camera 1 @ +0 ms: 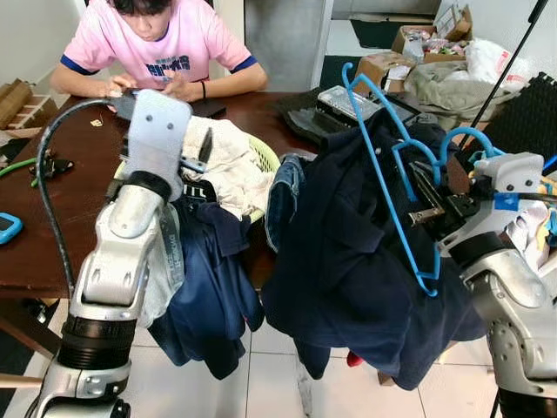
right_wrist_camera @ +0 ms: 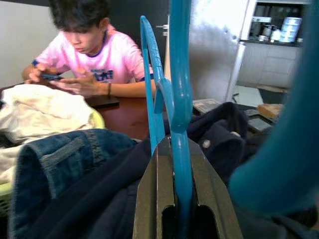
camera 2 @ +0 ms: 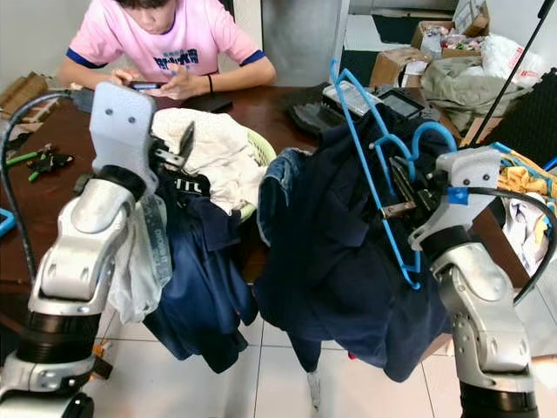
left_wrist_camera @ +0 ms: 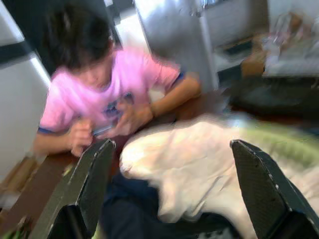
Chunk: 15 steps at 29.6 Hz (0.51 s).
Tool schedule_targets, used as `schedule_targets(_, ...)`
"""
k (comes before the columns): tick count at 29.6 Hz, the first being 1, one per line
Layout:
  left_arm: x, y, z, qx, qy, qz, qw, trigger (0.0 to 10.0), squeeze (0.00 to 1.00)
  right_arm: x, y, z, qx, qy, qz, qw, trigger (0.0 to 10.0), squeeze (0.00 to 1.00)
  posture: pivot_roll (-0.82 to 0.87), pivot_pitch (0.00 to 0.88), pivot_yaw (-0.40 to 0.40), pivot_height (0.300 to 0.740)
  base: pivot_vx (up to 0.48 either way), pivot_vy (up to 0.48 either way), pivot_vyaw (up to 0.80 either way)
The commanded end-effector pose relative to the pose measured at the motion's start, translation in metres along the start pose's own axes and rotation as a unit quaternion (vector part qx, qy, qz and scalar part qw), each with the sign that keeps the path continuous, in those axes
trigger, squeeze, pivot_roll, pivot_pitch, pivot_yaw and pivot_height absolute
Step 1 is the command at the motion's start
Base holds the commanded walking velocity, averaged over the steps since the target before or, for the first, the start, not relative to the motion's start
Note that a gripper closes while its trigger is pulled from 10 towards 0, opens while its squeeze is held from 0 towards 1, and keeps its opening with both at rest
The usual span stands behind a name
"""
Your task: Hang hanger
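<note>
My right gripper (camera 1: pixel 432 212) is shut on a blue plastic hanger (camera 1: pixel 381 174), and in the right wrist view its fingers (right_wrist_camera: pixel 154 199) clamp the hanger's bar (right_wrist_camera: pixel 179 99). A dark navy garment (camera 1: pixel 348 261) lies beneath the hanger and hangs down in front of the table. My left gripper (left_wrist_camera: pixel 169 189) is raised and open over a white cloth (left_wrist_camera: pixel 199 159) heaped in a yellow-green basket (camera 1: pixel 265 157). Nothing is between its fingers (left_wrist_camera: pixel 92 184).
A person in a pink shirt (camera 1: pixel 161 43) sits at the far side of the brown table (camera 1: pixel 70 192), holding a phone. More dark blue clothes (camera 1: pixel 209 279) and a piece of denim (camera 1: pixel 283 196) spill over the table's front edge. Boxes and bags (camera 1: pixel 418 43) crowd the back right.
</note>
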<state>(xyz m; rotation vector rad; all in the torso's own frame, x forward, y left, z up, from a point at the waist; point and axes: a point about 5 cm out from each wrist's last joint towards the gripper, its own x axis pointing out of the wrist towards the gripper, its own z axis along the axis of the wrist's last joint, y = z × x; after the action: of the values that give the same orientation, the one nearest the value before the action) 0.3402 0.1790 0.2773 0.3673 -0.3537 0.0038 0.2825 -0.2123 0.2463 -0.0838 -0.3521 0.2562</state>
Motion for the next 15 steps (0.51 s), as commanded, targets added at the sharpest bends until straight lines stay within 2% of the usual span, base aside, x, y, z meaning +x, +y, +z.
schedule_targets(1, 0.001, 0.01, -0.015, -0.001, 0.04, 0.005, 0.999, 10.0, 0.0, -0.002, 0.004, 0.0, 0.003, 0.003, 0.01, 1.0, 10.0, 0.0, 0.08, 0.144, -0.02, 0.74, 0.0, 0.0, 0.0)
schedule_targets(2, 0.001, 0.01, -0.015, -0.001, 0.04, 0.005, 0.999, 10.0, 0.0, -0.002, 0.004, 0.0, 0.003, 0.003, 0.01, 1.0, 10.0, 0.0, 0.08, 0.144, -0.02, 0.74, 0.0, 0.0, 0.0)
schedule_targets(3, 0.005, 0.017, -0.031, 0.022, 0.076, -0.001, 0.997, 10.0, 0.0, -0.002, 0.006, 0.0, 0.003, 0.004, 0.014, 1.0, 10.0, 0.0, 0.09, 0.15, -0.027, 0.74, 0.0, 0.0, 0.0)
schedule_targets(4, 0.005, 0.017, -0.031, 0.022, 0.076, -0.001, 0.997, 10.0, 0.0, -0.002, 0.006, 0.0, 0.003, 0.004, 0.014, 1.0, 10.0, 0.0, 0.09, 0.15, -0.027, 0.74, 0.0, 0.0, 0.0)
schedule_targets(5, 0.01, 0.027, -0.045, 0.037, 0.11, -0.002, 0.993, 10.0, 0.0, -0.001, 0.007, 0.0, 0.003, 0.005, 0.017, 1.0, 10.0, 0.0, 0.08, 0.16, -0.028, 0.74, 0.0, 0.0, 0.0)
schedule_targets(7, 0.01, 0.027, -0.045, 0.037, 0.11, -0.002, 0.993, 10.0, 0.0, -0.001, 0.007, 0.0, 0.003, 0.005, 0.017, 1.0, 10.0, 0.0, 0.08, 0.16, -0.028, 0.74, 0.0, 0.0, 0.0)
schedule_targets(8, 0.017, 0.041, -0.057, 0.033, 0.137, 0.009, 0.99, 10.0, 0.0, -0.001, 0.008, 0.001, 0.003, 0.007, 0.02, 1.0, 10.0, 0.0, 0.07, 0.176, -0.028, 0.74, 0.0, 0.0, 0.0)
schedule_targets(10, 0.017, 0.041, -0.057, 0.033, 0.137, 0.009, 0.99, 10.0, 0.0, -0.001, 0.008, 0.001, 0.003, 0.007, 0.02, 1.0, 10.0, 0.0, 0.07, 0.176, -0.028, 0.74, 0.0, 0.0, 0.0)
schedule_targets(11, 0.023, 0.051, -0.063, 0.015, 0.15, 0.018, 0.988, 10.0, 0.0, -0.003, 0.008, 0.002, 0.001, 0.009, 0.022, 1.0, 10.0, 0.0, 0.06, 0.187, -0.025, 0.74, 0.0, 0.0, 0.0)
schedule_targets(14, 0.03, 0.049, -0.062, -0.006, 0.148, 0.003, 0.989, 10.0, 0.0, -0.006, 0.006, 0.004, -0.002, 0.013, 0.02, 1.0, 10.0, 0.0, 0.04, 0.21, -0.028, 0.74, 0.0, 0.0, 0.0)
schedule_targets(15, 0.036, 0.042, -0.06, -0.019, 0.143, -0.016, 0.989, 10.0, 0.0, -0.01, 0.005, 0.005, -0.006, 0.017, 0.019, 1.0, 10.0, 0.0, 0.03, 0.22, -0.03, 0.74, 0.0, 0.0, 0.0)
